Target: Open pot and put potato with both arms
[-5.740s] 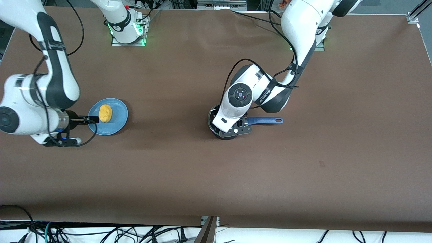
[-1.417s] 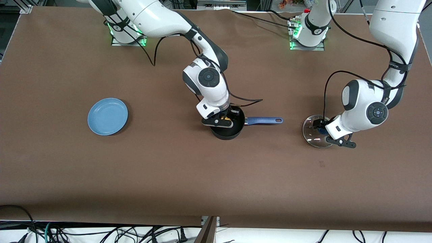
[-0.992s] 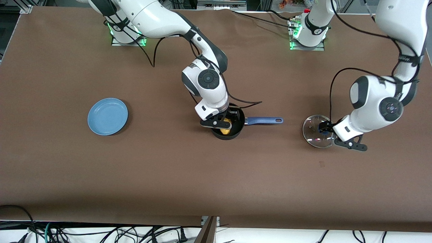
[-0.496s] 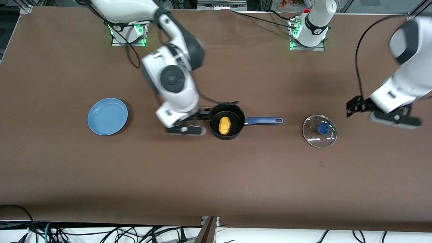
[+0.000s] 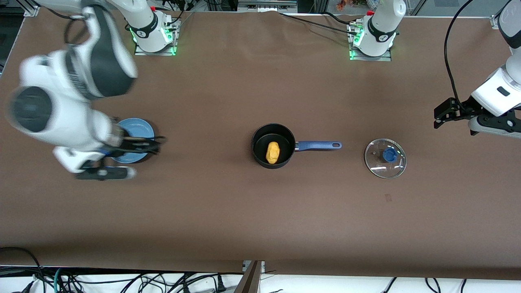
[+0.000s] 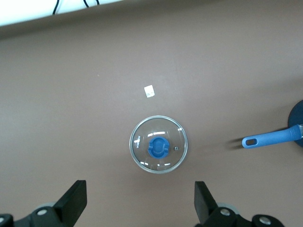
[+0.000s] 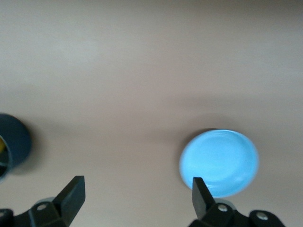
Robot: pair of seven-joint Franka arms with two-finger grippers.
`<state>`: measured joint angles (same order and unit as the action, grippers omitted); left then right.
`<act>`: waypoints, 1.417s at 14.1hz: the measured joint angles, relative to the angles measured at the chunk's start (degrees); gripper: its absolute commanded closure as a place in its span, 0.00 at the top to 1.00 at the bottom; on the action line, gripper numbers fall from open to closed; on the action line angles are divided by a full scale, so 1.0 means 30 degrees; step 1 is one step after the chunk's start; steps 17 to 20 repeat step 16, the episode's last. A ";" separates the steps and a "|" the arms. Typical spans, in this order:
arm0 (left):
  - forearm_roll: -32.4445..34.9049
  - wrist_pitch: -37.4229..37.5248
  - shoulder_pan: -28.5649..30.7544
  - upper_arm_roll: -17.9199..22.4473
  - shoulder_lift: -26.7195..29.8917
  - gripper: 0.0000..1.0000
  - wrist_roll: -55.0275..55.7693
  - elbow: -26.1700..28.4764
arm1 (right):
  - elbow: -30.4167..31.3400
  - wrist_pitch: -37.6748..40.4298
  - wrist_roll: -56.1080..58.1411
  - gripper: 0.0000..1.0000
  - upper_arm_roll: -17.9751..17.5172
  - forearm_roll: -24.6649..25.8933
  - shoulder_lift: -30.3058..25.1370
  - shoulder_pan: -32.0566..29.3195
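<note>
The black pot (image 5: 259, 142) stands open in the middle of the table, its blue handle (image 5: 318, 145) pointing toward the left arm's end. The yellow-orange potato (image 5: 272, 151) lies inside it. The glass lid (image 5: 376, 162) with a blue knob lies flat on the table off the handle's end; it also shows in the left wrist view (image 6: 142, 158). My left gripper (image 5: 440, 115) is open and empty, up in the air, off toward the left arm's end from the lid (image 6: 139, 202). My right gripper (image 5: 154, 145) is open and empty over the blue plate's edge (image 7: 136, 198).
The empty blue plate (image 5: 140, 128) sits toward the right arm's end, partly covered by the right arm; it also shows in the right wrist view (image 7: 218, 163). A small scrap of tape (image 5: 388, 197) lies nearer the front camera than the lid.
The right gripper let go of the potato in the pot and swung away to the plate. The left gripper let go of the lid on the table and drew back toward its end.
</note>
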<state>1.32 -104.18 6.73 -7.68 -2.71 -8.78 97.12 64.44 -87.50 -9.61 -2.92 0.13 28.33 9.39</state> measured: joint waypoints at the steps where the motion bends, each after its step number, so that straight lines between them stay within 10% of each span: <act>1: -0.0002 0.0164 -0.0001 -0.0027 -0.0008 1.00 0.0400 -0.0010 | 0.0068 0.0502 0.0561 1.00 -0.0023 0.0067 -0.0653 -0.0822; 9: -0.0004 0.0479 0.0024 -0.0453 0.0000 1.00 0.1600 -0.0338 | 0.4981 0.0650 0.1170 1.00 -0.0101 0.0221 -0.6582 -0.3776; 20: -0.0265 0.1789 -0.1623 0.0871 0.0378 1.00 0.1748 -0.0474 | 0.6000 0.0765 0.4180 1.00 -0.0033 0.0820 -0.7305 -0.3891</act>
